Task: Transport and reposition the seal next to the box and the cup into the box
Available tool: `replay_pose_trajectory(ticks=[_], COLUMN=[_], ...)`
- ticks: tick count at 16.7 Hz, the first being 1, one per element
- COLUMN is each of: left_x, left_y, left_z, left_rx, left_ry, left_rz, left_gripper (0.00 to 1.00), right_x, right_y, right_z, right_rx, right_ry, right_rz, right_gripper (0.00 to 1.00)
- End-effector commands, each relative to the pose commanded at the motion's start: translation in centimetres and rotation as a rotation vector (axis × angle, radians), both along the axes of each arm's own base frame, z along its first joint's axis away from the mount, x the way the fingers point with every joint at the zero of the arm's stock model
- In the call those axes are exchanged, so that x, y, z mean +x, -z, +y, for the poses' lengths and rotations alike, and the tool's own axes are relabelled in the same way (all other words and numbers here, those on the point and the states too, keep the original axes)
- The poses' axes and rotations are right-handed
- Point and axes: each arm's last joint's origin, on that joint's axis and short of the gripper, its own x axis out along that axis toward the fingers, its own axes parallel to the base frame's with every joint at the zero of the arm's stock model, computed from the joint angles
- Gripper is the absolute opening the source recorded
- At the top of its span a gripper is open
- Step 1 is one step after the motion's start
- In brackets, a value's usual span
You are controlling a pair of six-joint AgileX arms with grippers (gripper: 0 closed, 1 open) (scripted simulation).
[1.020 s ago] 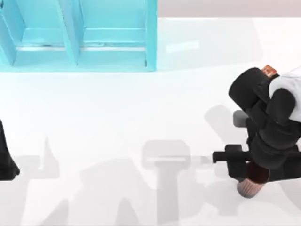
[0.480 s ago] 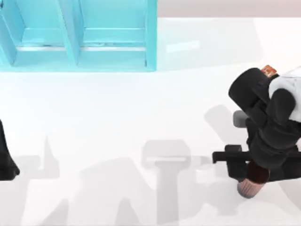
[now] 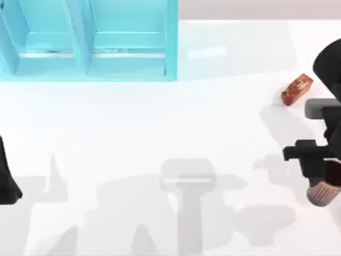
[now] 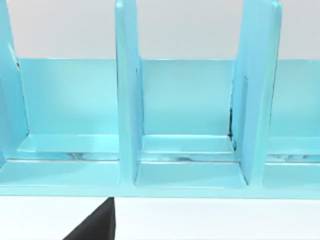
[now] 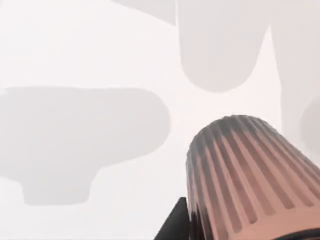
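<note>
The seal [image 3: 297,89], a glossy orange-brown block, lies tilted on the white table at the right, uncovered. Nearer the front, my right gripper [image 3: 326,178] at the top view's right edge is shut on the cup [image 3: 321,193]. The ribbed reddish-brown cup [image 5: 250,175] hangs above the table with its narrower base pointing down, and its shadow falls on the surface below. The box [image 3: 170,42], a light-blue divided container, stands at the back left. My left arm [image 3: 8,181] is parked at the left edge.
The left wrist view faces the box's partitions [image 4: 127,100] and compartments from the front. Grey shadows of the arms lie across the white table [image 3: 160,122] between the box and the right arm.
My right arm has swung to the right with the cup in its grip, uncovering the seal that it hid before. The left arm has not moved.
</note>
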Motion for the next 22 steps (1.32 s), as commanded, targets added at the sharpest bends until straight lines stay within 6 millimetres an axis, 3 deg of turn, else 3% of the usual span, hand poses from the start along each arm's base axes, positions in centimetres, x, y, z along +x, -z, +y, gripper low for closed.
replay_pose_trajectory(ticks=[3, 5, 10, 13, 18, 22], left_x=[0.0, 0.0, 0.0, 0.0, 0.0, 0.0], left_y=[0.0, 0.0, 0.0, 0.0, 0.0, 0.0], left_z=[0.0, 0.0, 0.0, 0.0, 0.0, 0.0], left_rx=[0.0, 0.0, 0.0, 0.0, 0.0, 0.0], left_ry=[0.0, 0.0, 0.0, 0.0, 0.0, 0.0], left_rz=[0.0, 0.0, 0.0, 0.0, 0.0, 0.0], left_gripper=[1.0, 1.0, 1.0, 1.0, 1.0, 1.0], right_x=[-0.6, -1.0, -1.0, -0.7, -0.3, -1.4], right_y=[-3.3, -4.4, -4.3, -4.7, -4.6, -3.4], right_z=[-3.6, -4.7, -4.7, -6.2, -12.1, -17.6], right_rx=[0.0, 0.002, 0.001, -0.002, -0.036, -0.042], right_ry=[0.007, 0.008, 0.006, 0.002, 0.001, 0.006], right_rz=[0.002, -0.007, -0.004, -0.031, -0.036, 0.02], right_gripper=[0.0, 0.0, 0.0, 0.0, 0.0, 0.0])
